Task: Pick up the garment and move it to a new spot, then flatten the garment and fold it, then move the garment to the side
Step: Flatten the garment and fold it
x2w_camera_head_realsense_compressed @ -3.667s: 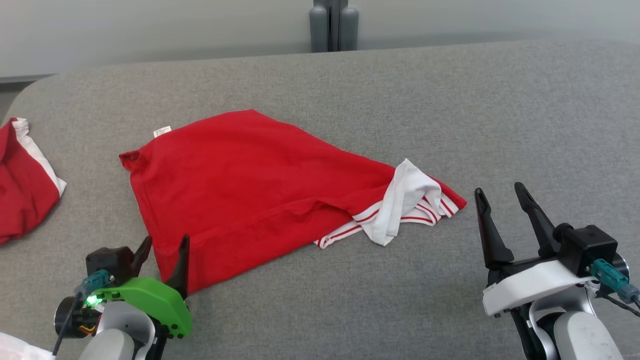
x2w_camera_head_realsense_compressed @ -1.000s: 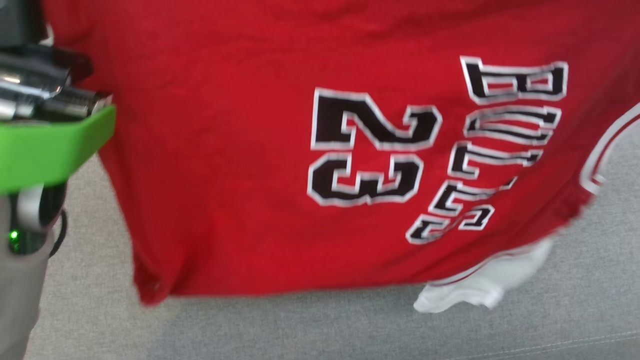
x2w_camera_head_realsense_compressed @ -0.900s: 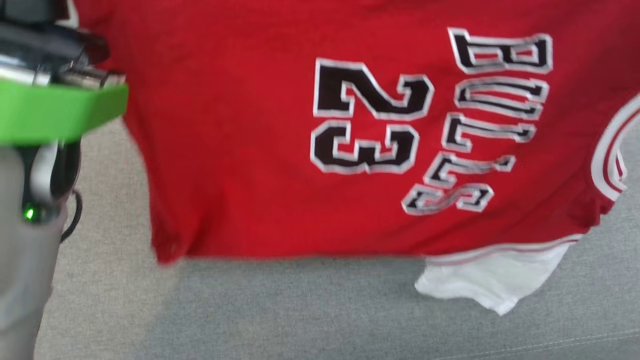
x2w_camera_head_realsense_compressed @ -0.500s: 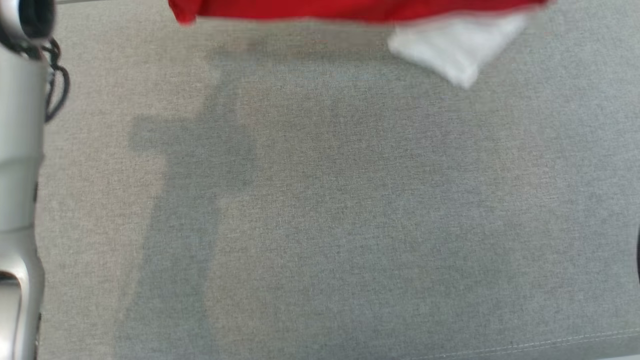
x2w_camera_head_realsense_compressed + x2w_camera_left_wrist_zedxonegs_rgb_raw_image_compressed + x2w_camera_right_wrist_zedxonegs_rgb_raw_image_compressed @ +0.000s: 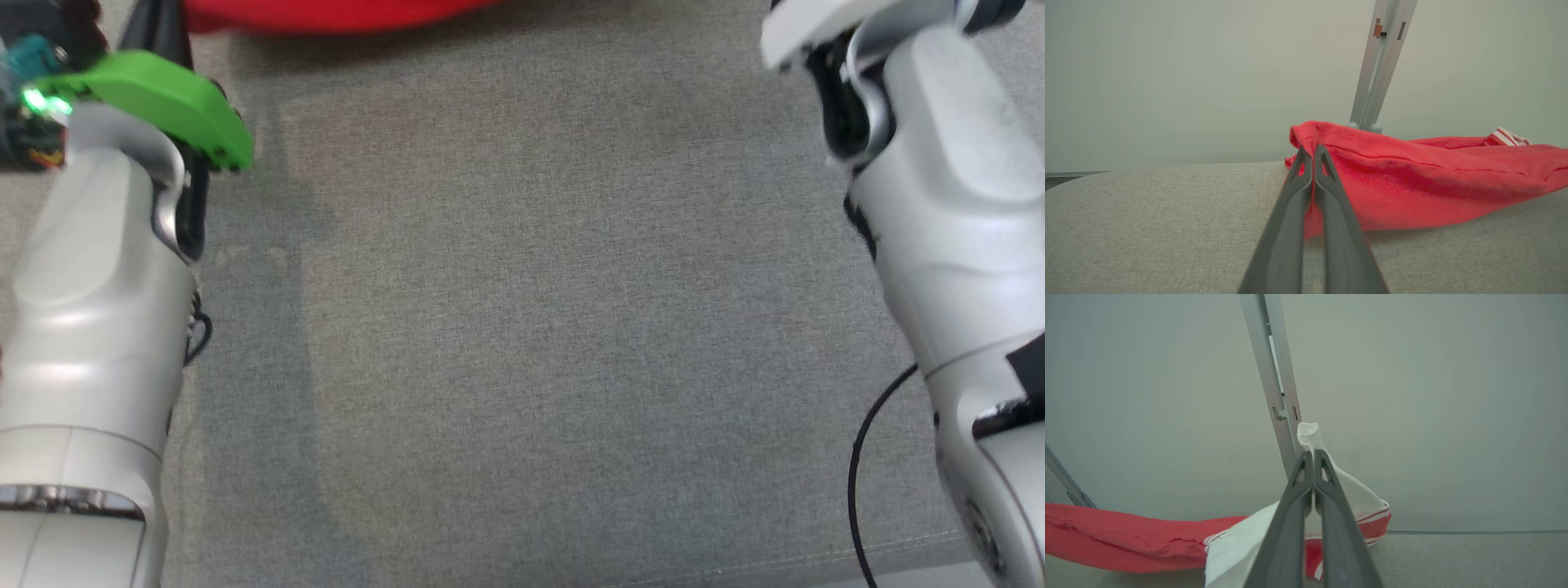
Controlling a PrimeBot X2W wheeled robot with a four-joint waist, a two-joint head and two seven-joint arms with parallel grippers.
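The garment (image 5: 1412,179) is a red jersey with white, red-striped trim. In the left wrist view my left gripper (image 5: 1312,153) is shut on its red hem corner, held just above the grey cushion. My right gripper (image 5: 1312,457) is shut on a white part of the garment (image 5: 1331,482), whose red body sags to the left and rests on the surface. Only a red strip of the garment (image 5: 326,12) shows at the top edge of the head view, between my two forearms.
The grey upholstered surface (image 5: 531,327) spreads wide below the garment in the head view. A grey metal post (image 5: 1382,65) stands against the pale wall behind. My left forearm (image 5: 90,327) and right forearm (image 5: 955,245) flank the surface.
The garment went from lying flat to hanging with its printed front showing. Since then it has slid up to the head view's top edge, and both forearms now show there.
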